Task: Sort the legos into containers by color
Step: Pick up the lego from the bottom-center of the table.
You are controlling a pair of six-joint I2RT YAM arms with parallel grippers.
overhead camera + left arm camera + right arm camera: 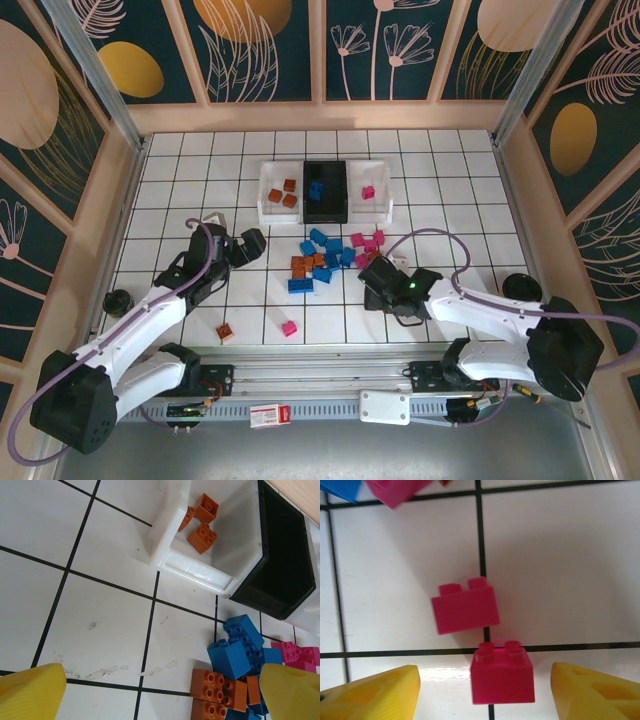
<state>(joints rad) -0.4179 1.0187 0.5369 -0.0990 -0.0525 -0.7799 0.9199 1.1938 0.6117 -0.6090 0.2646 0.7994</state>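
Observation:
Mixed blue, orange and pink legos (322, 258) lie heaped mid-table below three containers. The left white bin (266, 192) holds orange bricks (202, 534), the black bin (327, 207) a blue brick and the right white bin (384, 203) a pink one. My left gripper (252, 244) hovers open left of the heap, its yellow fingers (31, 692) wide over bare tile, with blue bricks (239, 647) and orange bricks (218, 691) near its right finger. My right gripper (485, 696) is open astride a pink brick (502, 676), with gaps on both sides. A second pink brick (465, 608) lies just beyond.
A lone orange brick (226, 333) and a lone pink brick (289, 327) sit near the front edge. A white box with a red label (270, 415) rests on the rail below the table. Wooden walls bound the tiled surface on three sides.

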